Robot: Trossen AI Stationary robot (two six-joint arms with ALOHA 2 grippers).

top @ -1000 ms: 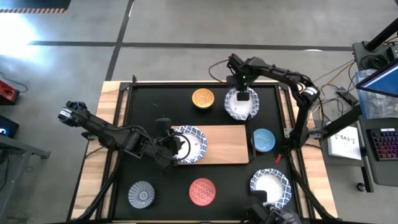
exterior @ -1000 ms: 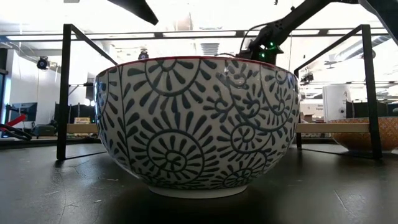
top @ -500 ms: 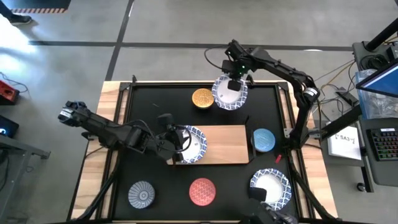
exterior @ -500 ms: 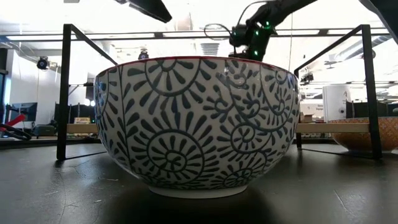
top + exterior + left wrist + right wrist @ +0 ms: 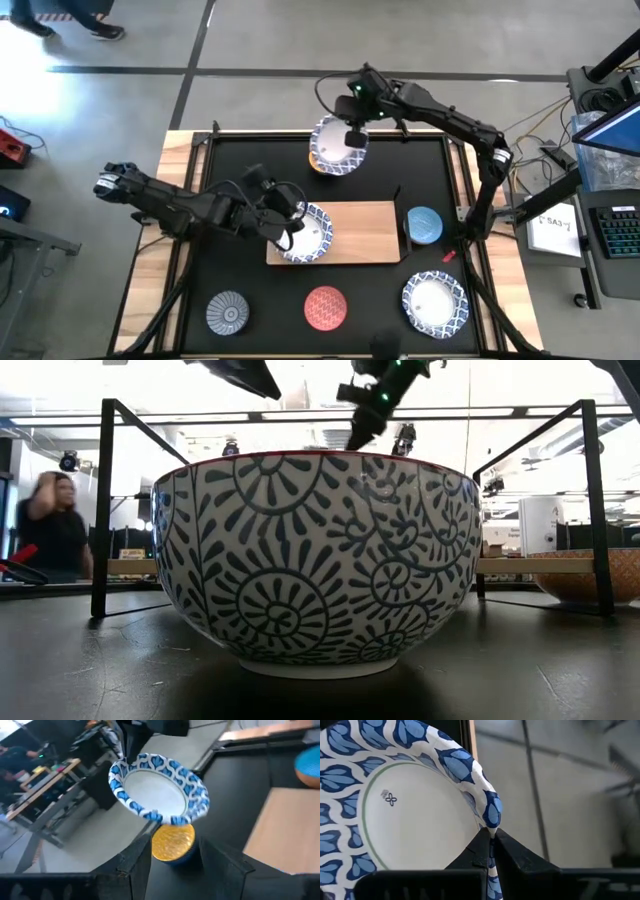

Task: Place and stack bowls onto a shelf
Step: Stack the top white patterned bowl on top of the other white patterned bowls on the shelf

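My right gripper (image 5: 350,133) is shut on a blue-and-white bowl (image 5: 335,148) and holds it in the air above the orange-yellow bowl (image 5: 322,163) near the table's far edge. The left wrist view shows that bowl (image 5: 160,790) tilted over the orange-yellow one (image 5: 172,842). My left gripper (image 5: 175,865) is open and empty, just above the left rim of another blue-and-white bowl (image 5: 308,233). That bowl rests by its base on the left end of the light-wood shelf (image 5: 365,232). My right gripper pinches the blue-and-white bowl by its rim (image 5: 491,822), one finger inside the bowl and one outside, coming from above. The bowl is lifted clear and hangs tilted below the fingers, over the orange-yellow bowl.
A light blue bowl (image 5: 424,225) sits right of the shelf. The grey ribbed bowl (image 5: 229,312), red patterned bowl (image 5: 325,307) and a third blue-and-white bowl (image 5: 434,303) stand along the near edge. The red bowl (image 5: 315,560) fills the low view. A person (image 5: 55,530) stands beyond the table.
My right gripper has lifted the blue-and-white bowl off the table near the far edge and carried it up and left, until it hangs over the orange-yellow bowl. My left gripper has drawn back from the bowl on the shelf, moving a little toward the far edge.
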